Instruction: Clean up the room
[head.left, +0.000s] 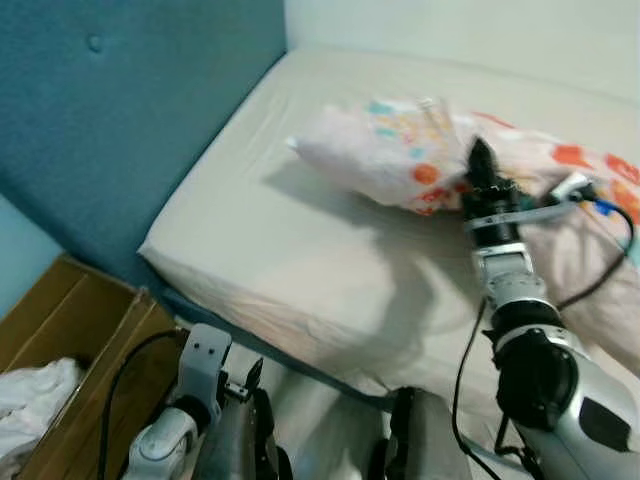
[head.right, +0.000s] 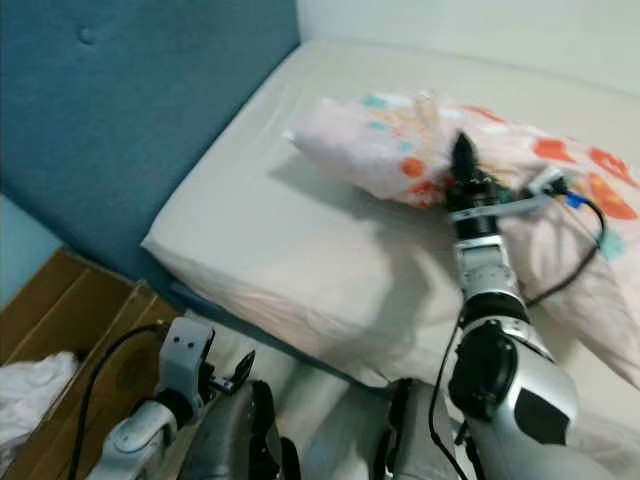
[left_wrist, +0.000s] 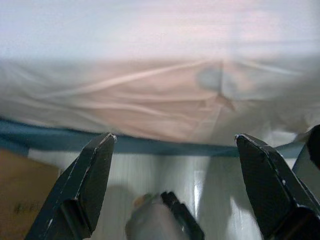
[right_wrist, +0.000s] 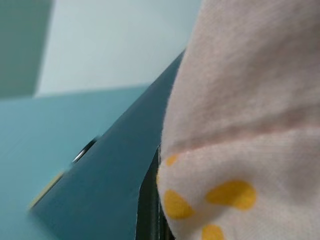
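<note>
Pink pillow (head.left: 400, 150) with orange and teal print bunches, pinched by right pincer (head.left: 481, 160).

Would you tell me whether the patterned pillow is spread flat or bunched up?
Bunched up. The patterned pillow is partly lifted off the bed, casting a shadow, with the right gripper at it.

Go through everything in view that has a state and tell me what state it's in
Pillow: lifted at one end, resting on the bed.
Bed sheet: fitted, lightly wrinkled.
Cardboard box: open, white cloth inside.
Right gripper: raised at the pillow, grip unclear.
Left gripper: open, low beside the bed.
</note>
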